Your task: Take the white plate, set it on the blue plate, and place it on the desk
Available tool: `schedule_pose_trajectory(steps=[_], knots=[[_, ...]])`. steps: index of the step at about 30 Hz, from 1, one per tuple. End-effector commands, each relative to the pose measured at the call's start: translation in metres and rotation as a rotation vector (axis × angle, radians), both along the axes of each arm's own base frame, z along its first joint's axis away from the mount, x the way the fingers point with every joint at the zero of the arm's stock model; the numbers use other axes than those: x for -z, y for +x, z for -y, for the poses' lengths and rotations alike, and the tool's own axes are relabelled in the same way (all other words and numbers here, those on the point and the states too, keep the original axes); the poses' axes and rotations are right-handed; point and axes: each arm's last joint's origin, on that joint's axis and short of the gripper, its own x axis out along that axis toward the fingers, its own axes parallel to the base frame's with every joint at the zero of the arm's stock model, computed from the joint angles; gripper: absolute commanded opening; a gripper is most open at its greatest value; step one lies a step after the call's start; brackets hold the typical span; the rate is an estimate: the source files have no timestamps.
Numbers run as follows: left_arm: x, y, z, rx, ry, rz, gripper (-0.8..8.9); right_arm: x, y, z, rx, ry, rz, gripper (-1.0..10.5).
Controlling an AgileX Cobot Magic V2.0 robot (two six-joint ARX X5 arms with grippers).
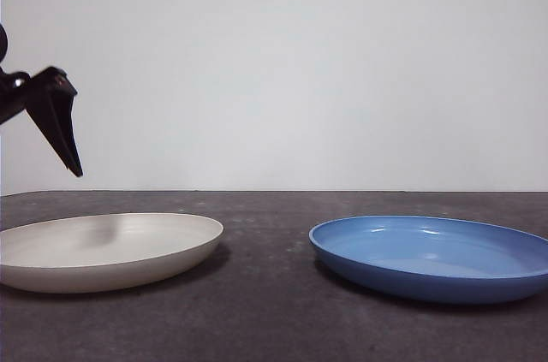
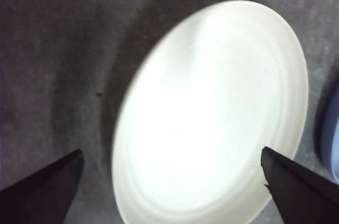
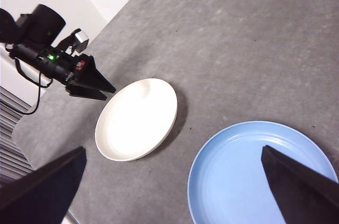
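Left gripper (image 1: pixel 64 135) hangs above the outer edge of the white plate (image 1: pixel 107 251), jaws spread wide, nothing held; looks staged to come down on the rim. White plate sits flat on the desk (image 1: pixel 265 311), well apart from the blue plate (image 1: pixel 432 257), both empty. It's cream, matte, shallow, with a gently raised rim, so the rim is likely the only graspable part. Right gripper (image 3: pixel 169 203) waits high over the blue plate, jaws wide apart, empty.
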Motion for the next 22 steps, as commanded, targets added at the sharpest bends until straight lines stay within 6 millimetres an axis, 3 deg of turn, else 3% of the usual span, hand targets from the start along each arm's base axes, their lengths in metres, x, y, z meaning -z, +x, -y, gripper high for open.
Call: schedule_pose_trajectory(steps=[1, 5, 17, 22], knots=[[0.006, 0.008, -0.001, 0.016, -0.003, 0.008, 5.78, -0.005, 0.000, -0.001, -0.013, -0.003, 0.024, 6.4], [0.010, 0.011, -0.001, 0.022, -0.002, 0.010, 4.95, -0.005, 0.000, -0.001, -0.013, -0.003, 0.023, 6.4], [0.025, 0.016, 0.000, 0.028, -0.003, -0.028, 4.90, -0.005, 0.000, -0.001, -0.005, -0.011, 0.027, 6.4], [0.028, 0.017, 0.001, 0.031, -0.003, -0.031, 2.63, -0.004, 0.000, -0.001, -0.005, -0.012, 0.019, 6.4]])
